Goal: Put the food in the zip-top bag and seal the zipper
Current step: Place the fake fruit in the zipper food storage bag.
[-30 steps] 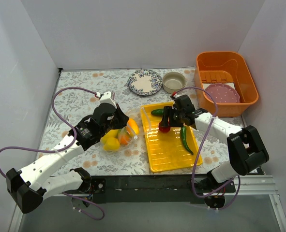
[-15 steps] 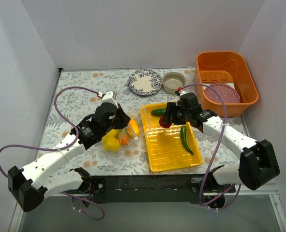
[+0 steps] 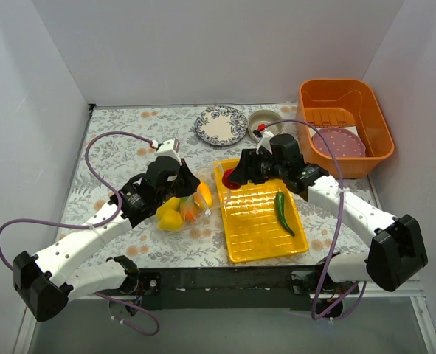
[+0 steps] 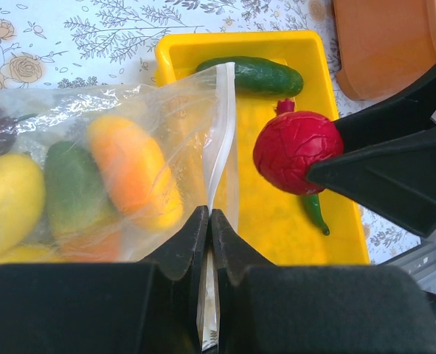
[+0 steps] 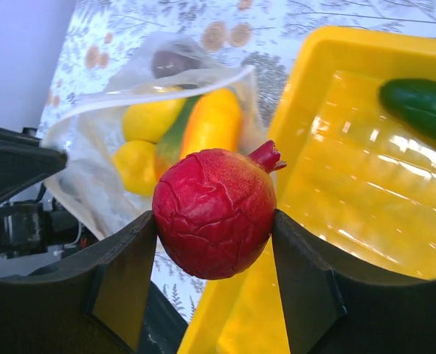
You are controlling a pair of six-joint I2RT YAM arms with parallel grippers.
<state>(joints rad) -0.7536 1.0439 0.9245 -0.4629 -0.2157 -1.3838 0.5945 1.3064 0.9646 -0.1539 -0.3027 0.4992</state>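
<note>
Over the far left corner of the yellow ribbed plastic tray (image 3: 258, 236), a glossy red toy pomegranate (image 5: 214, 210) is held clamped across its widest girth by the right gripper (image 3: 236, 175). Just left of the tray, the clear crinkly zip-top bag (image 4: 166, 96) is pinched on its pale zipper strip (image 4: 223, 125) by the closed left gripper (image 4: 209, 236), with its mouth turned toward the tray. Yellow, orange and green pieces are seen inside the bag. At the tray's far end a green cucumber (image 4: 251, 74) lies; along its right side, a green chili (image 3: 282, 212). The pomegranate is judged hard, light, slick and round, so a hold across the middle is favoured. The bag film is judged limp and slippery, and the stiffer zipper strip is the better place to take it.
</note>
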